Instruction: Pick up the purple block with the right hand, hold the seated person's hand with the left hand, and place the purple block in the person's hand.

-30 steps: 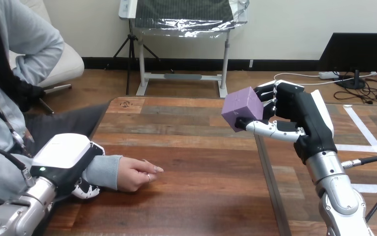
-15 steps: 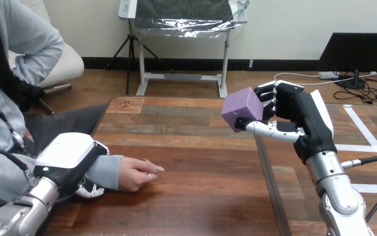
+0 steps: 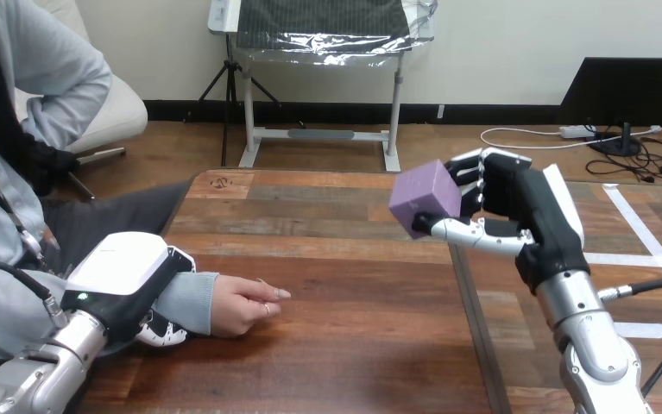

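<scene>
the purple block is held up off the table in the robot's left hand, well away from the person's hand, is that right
Not quite: it is the right hand that holds the purple block, with fingers and thumb curled round it, as the head view shows. The rest stands: the block is up off the table and well apart from the person's hand.
</scene>
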